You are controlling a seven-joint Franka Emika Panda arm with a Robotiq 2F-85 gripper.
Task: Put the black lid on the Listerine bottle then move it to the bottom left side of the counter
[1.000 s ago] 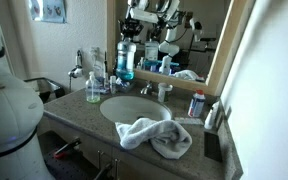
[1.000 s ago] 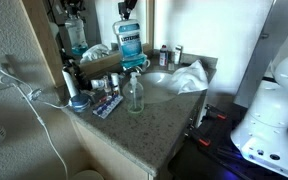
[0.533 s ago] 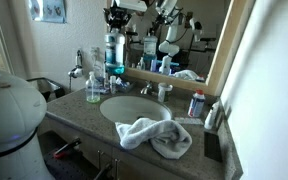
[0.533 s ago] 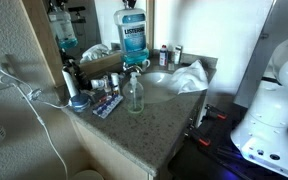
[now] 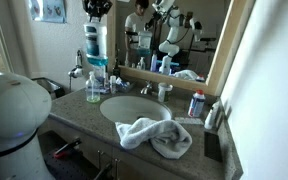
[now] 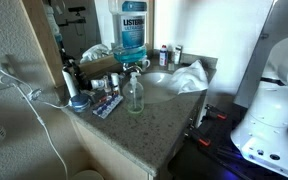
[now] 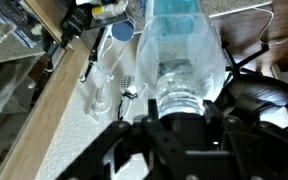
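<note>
**Status.** The gripper [image 5: 95, 12] is clamped on the top of the big blue bottle [image 5: 95, 45]. The bottle hangs upright, well clear of the counter [image 5: 77, 113], over the end where the green bottle [image 5: 93, 88] stands beside the sink [image 5: 134, 108]. In the wrist view the fingers close on the neck from both sides, and the body hangs beneath them.

**Not verified.** The lid cannot be made out in any view, because the bottle's top is lost among the dark gripper parts. Whether it is seated is therefore unknown.

**Risks.**
1. Slip. The bottle looks partly filled and is held only at its narrow top. An abrupt swing or stop could make it pivot in the grip, or drop it onto the stone.
2. Separation. If the hold is on a loosely fitted lid rather than the neck, the body could part from it, fall and spill.
3. Collision. In an exterior view the green bottle [image 6: 135, 93] stands almost directly below. Lowering the big bottle without first moving it sideways would likely knock the green one over.
4. Bad footing. Setting the base on the sink's rim, the counter's edge or the towel [image 5: 154, 135] would leave this tall bottle liable to topple on release.
</note>
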